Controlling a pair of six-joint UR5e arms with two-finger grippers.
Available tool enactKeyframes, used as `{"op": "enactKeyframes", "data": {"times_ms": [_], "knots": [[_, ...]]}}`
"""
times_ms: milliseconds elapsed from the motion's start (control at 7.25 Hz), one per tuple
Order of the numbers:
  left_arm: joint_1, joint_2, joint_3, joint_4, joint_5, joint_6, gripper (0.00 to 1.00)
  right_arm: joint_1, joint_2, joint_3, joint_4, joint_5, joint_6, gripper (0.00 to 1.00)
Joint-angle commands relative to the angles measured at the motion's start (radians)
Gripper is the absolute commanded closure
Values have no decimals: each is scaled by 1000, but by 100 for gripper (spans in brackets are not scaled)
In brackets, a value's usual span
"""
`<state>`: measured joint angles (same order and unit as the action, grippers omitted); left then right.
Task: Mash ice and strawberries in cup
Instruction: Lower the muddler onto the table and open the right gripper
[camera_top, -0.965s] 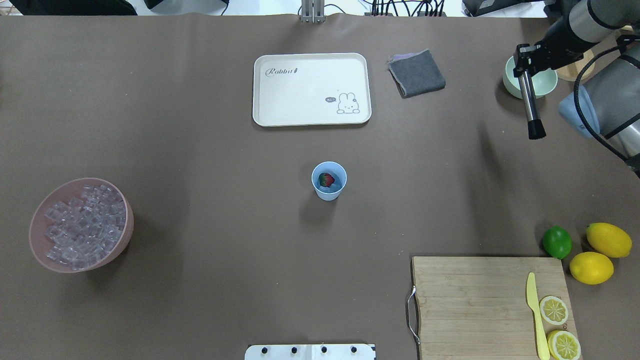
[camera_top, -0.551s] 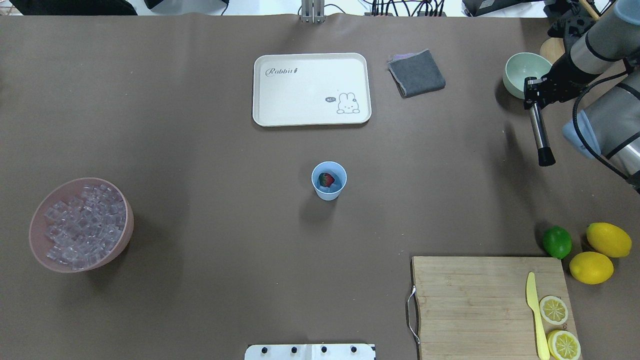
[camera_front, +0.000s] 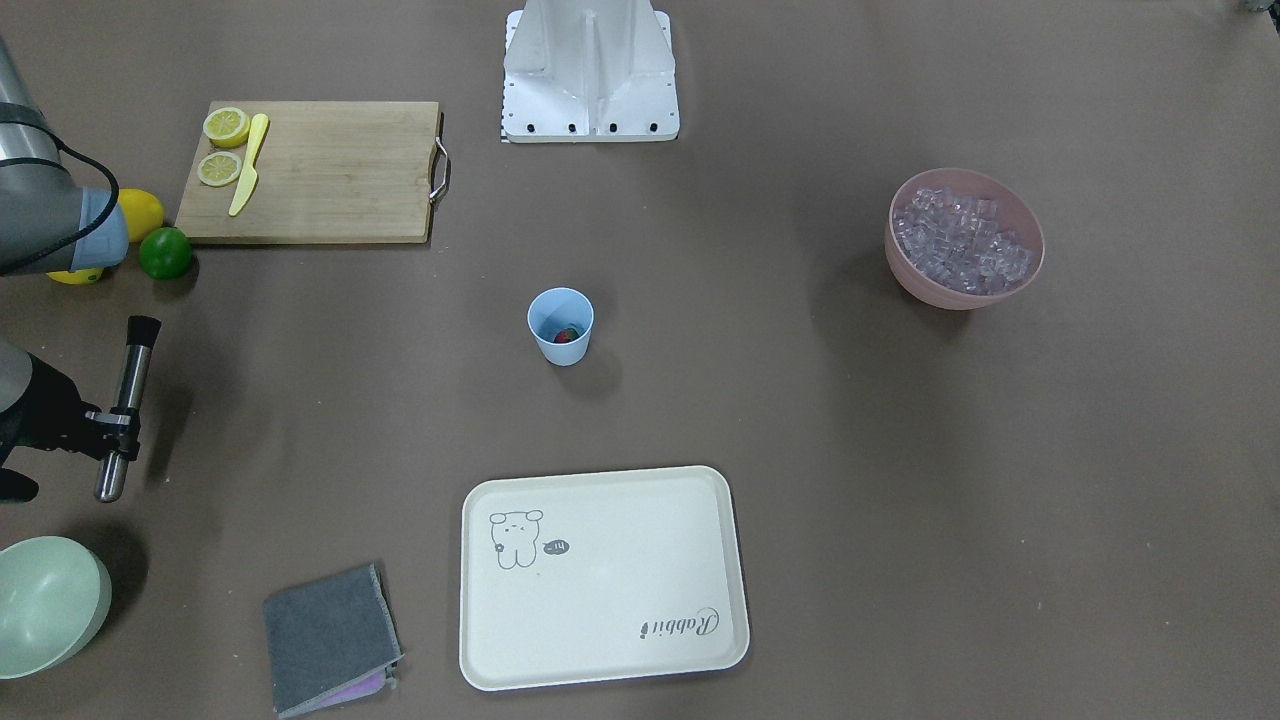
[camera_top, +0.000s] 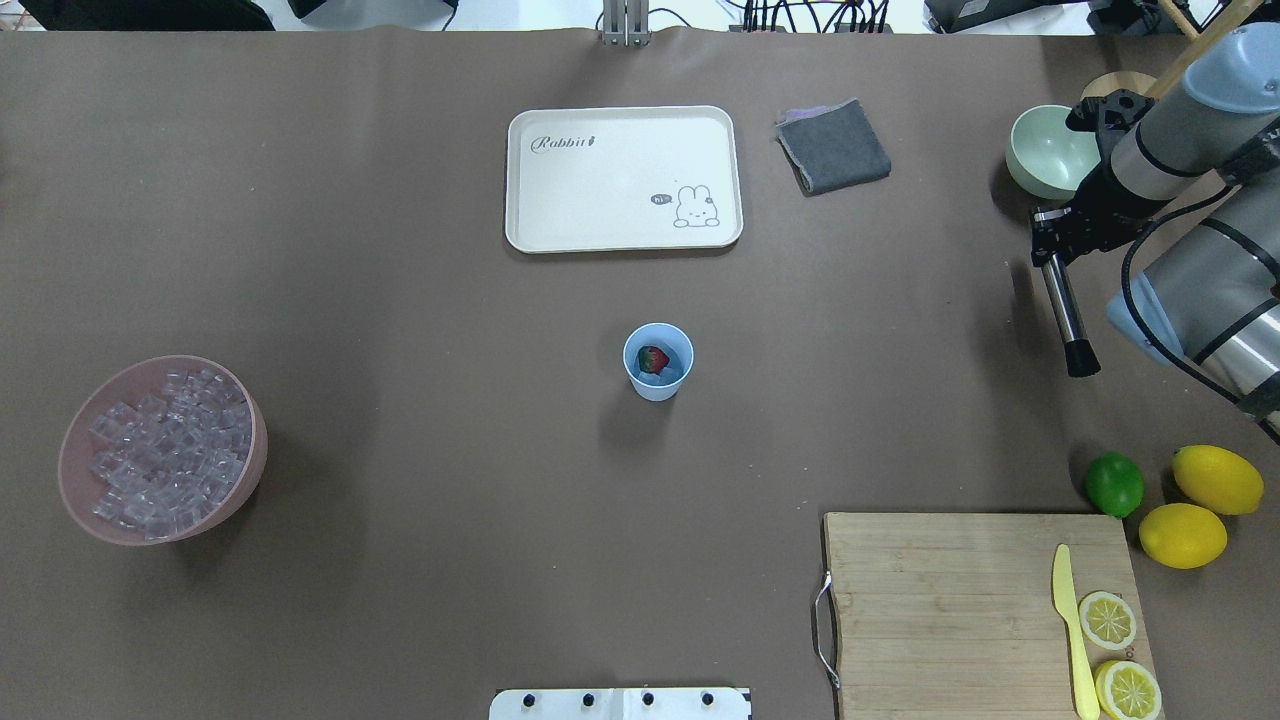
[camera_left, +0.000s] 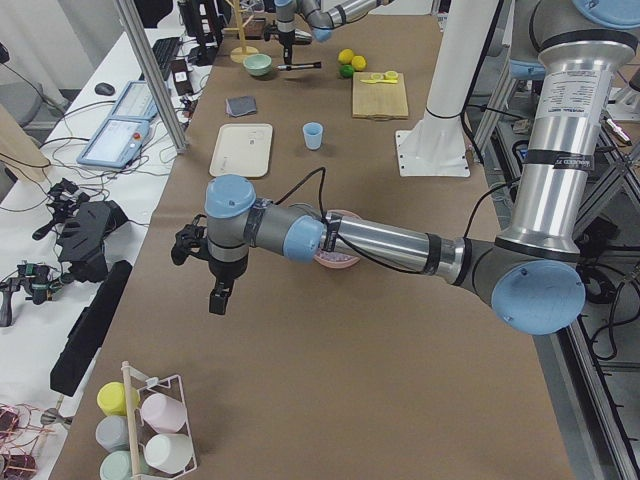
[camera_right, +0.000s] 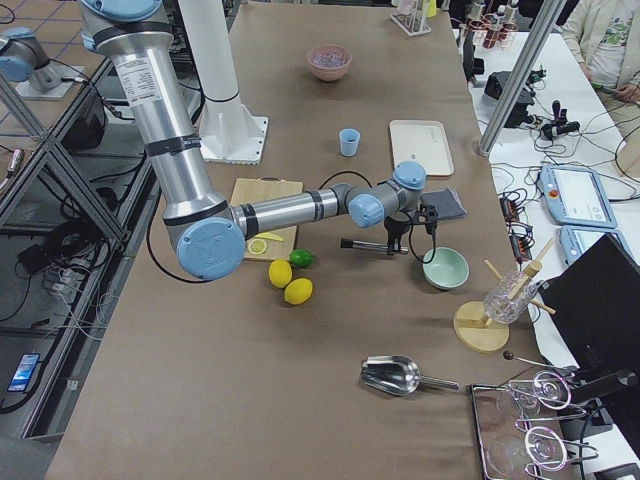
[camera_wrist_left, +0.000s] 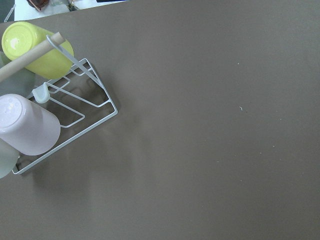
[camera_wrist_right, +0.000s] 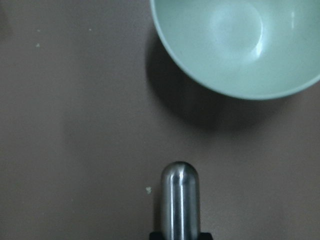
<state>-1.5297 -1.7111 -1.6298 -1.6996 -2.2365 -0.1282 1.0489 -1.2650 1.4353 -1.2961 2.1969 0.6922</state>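
Note:
The light-blue cup stands upright mid-table with the red strawberry inside. Whether ice lies in the cup I cannot tell. The ice fills a pink bowl at the left end. My right gripper is shut on a steel muddler, held level above the table far right of the cup, its black head pointing towards the robot. My left gripper hangs beyond the pink bowl; I cannot tell its state.
A cream tray and a folded grey cloth lie beyond the cup. A pale-green bowl sits just behind the muddler. A cutting board with knife and lemon halves, a lime and lemons sit near right. A tumbler rack lies below the left wrist.
My right gripper carried the muddler off the pale-green bowl and towards the robot's side of the table, still shut on it. The cup, strawberry and bowl of ice have not moved.

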Motion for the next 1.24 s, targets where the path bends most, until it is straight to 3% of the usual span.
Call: {"op": "enactKeyframes", "data": {"times_ms": [0, 138, 276, 414, 827, 1103], "knots": [[0, -2, -1, 0, 0, -1, 2, -23, -7, -4, 0, -2, 1, 100], [0, -2, 1, 0, 0, -1, 2, -27, -7, -6, 0, -2, 1, 100], [2, -4, 1, 0, 0, 1, 2, -29, -7, -7, 0, 0, 1, 56], [2, -8, 2, 0, 2, -1, 2, -30, -20, 0, 0, -2, 1, 1], [2, -10, 2, 1, 2, -1, 2, -8, -22, 28, -5, 9, -8, 0], [2, -24, 8, 11, 2, 1, 2, 132, -25, 63, -102, 62, -111, 0]]}}
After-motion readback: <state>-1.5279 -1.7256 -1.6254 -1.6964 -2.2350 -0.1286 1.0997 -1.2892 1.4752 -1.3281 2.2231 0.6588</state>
